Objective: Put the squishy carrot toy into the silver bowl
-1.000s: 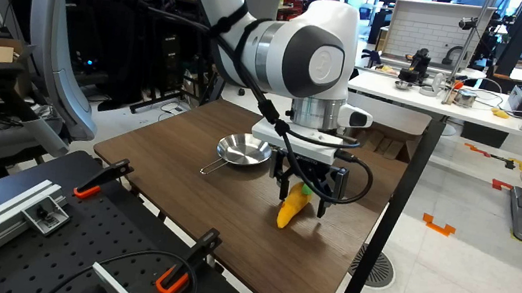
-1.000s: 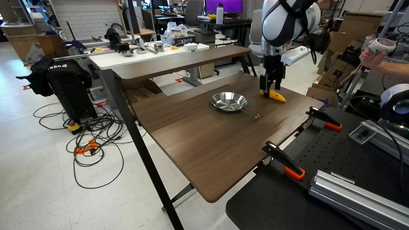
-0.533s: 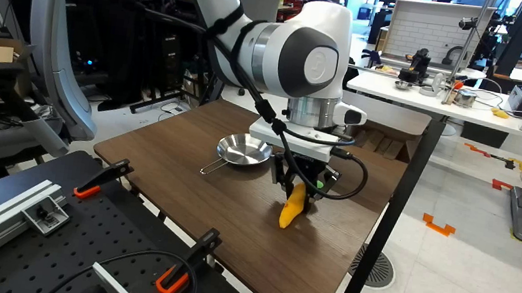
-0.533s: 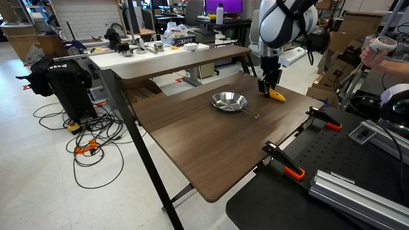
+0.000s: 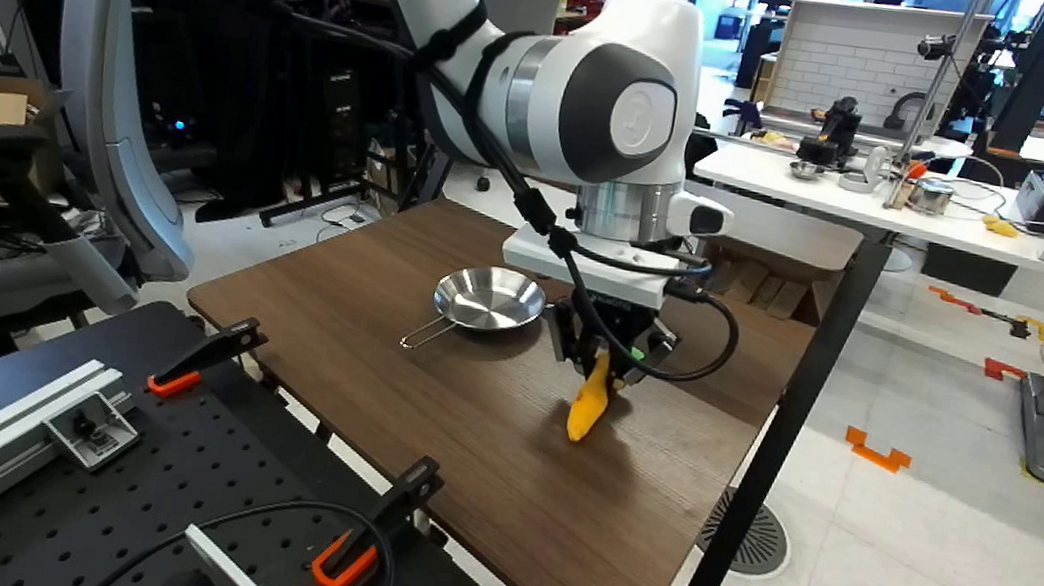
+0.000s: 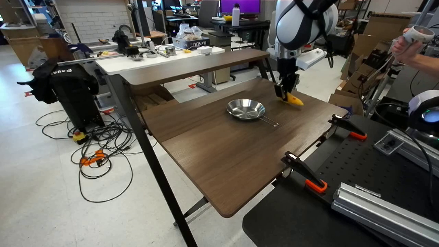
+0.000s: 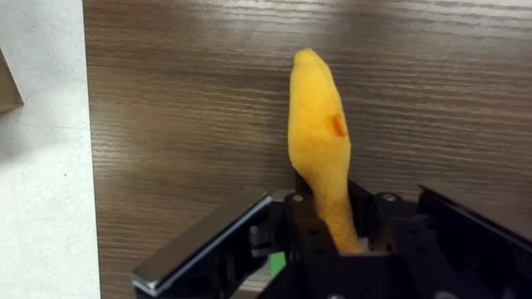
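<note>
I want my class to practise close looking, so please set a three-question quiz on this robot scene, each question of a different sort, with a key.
1. True or false: a wire handle sticks out from the silver bowl.

2. Multiple choice: where does the gripper hold the squishy carrot toy?
A. At its pointed tip
B. Nearer its green top
C. Nowhere; the gripper is open

3. Count: how many black-and-orange clamps show in each of the exterior views?

Key:
1. True
2. B
3. Two

Gap between carrot [image 6: 294, 100] and bowl [image 6: 245, 109]
</note>
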`<state>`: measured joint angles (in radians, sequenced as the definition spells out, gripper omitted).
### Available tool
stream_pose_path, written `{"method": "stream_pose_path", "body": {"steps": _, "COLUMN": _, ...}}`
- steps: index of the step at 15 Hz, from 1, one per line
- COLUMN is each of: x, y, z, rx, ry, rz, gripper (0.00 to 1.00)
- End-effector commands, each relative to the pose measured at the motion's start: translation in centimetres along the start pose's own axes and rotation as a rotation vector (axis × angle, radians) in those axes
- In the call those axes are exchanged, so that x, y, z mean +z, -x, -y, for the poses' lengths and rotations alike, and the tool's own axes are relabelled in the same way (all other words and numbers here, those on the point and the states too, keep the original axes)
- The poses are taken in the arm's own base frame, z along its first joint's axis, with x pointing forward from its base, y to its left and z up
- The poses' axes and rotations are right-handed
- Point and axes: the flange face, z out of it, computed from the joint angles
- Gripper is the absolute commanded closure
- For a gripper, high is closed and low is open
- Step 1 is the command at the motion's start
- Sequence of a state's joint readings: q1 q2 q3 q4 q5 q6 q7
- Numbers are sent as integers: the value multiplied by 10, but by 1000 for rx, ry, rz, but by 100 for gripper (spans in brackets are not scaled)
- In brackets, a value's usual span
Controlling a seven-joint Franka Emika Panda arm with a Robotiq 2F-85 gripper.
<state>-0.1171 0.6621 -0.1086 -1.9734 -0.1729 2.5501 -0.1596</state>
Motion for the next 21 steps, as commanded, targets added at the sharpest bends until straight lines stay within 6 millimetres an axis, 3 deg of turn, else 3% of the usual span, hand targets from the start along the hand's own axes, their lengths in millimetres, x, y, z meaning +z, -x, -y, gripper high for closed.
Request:
{"method": "stream_pose_path", "body": {"steps": 1, "x": -17, "y": -9, "z": 12, "rx": -38, "ry": 17, "rz": -39, "gripper": 97}}
{"method": "stream_pose_path", "body": {"steps": 12, "x": -70, "y": -36, "z": 88, "rx": -155, "ry": 30, "rz": -120, "gripper": 97}}
{"method": "stream_pose_path", "body": {"steps": 21, "x": -87, "y": -41, "z": 148, "rx": -256, "ry": 45, "rz": -141, "gripper": 97}}
